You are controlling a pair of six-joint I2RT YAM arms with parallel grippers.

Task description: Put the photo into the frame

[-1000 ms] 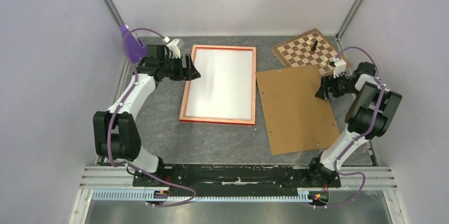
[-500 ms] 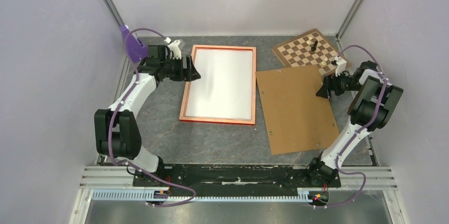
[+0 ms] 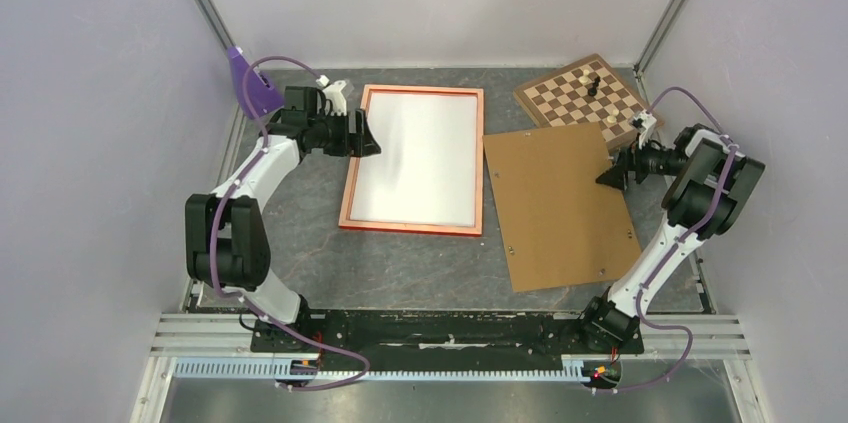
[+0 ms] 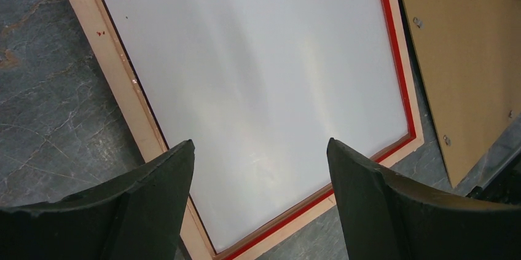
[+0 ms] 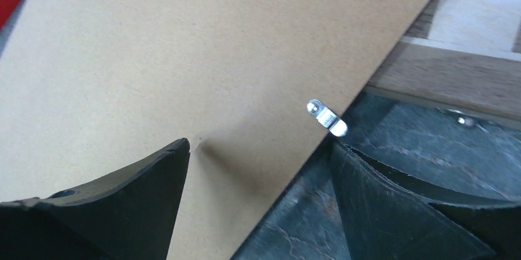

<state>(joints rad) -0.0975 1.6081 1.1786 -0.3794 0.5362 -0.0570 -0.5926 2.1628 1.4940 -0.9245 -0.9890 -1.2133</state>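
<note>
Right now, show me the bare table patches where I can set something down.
Widest bare table: the strip between the frame and the arm bases. Smaller patch left of the frame, nearer than the left gripper. Crowded: far right, where backing board meets chessboard beside the right gripper.

Photo (image 3: pixel 415 158) white side up, lying flat inside thin orange-red frame (image 3: pixel 411 229), edges parallel.

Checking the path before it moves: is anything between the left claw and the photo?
Nothing visible. The photo, white back up, lies inside the frame, and the open left claw is at the frame's left edge with only bare photo before it.
</note>
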